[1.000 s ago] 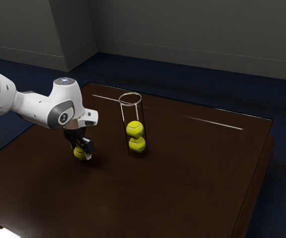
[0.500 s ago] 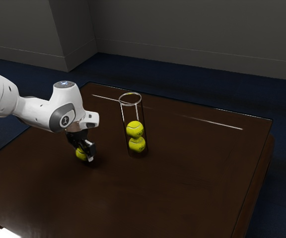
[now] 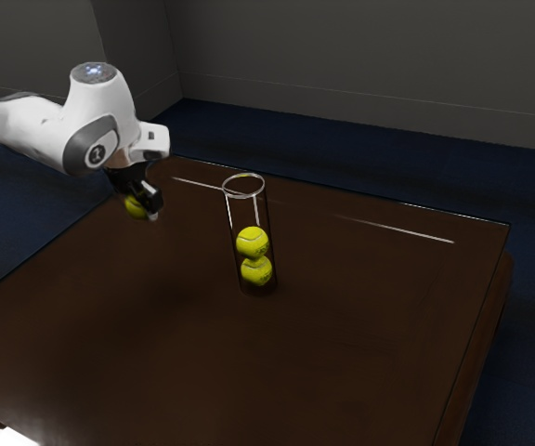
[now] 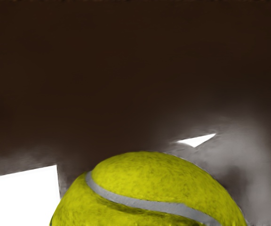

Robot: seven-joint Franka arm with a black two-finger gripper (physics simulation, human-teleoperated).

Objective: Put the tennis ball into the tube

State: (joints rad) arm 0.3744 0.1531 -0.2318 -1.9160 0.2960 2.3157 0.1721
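Observation:
High over the table, the black gripper (image 3: 141,206) is shut on a yellow tennis ball (image 3: 136,206), on the exterior view's left. The same held ball (image 4: 149,193), with its grey seam, looms large at the wrist view's lower edge. A clear tube (image 3: 233,223) stands upright on the table, with its round rim facing up. Inside it are two tennis balls, an upper one (image 3: 253,242) resting on a lower one (image 3: 256,271). The held ball is apart from the tube, at about the height of its rim in the exterior view.
The dark brown table (image 3: 360,325) extends around the tube, its far edge running behind it. A white patch (image 3: 9,437) lies at the exterior view's lower left corner. Bright white shapes (image 4: 25,195) also appear beside the ball in the wrist view.
My gripper has risen well off the table with the ball in it and shifted slightly toward the exterior view's left. The tube and its two balls have stayed in place.

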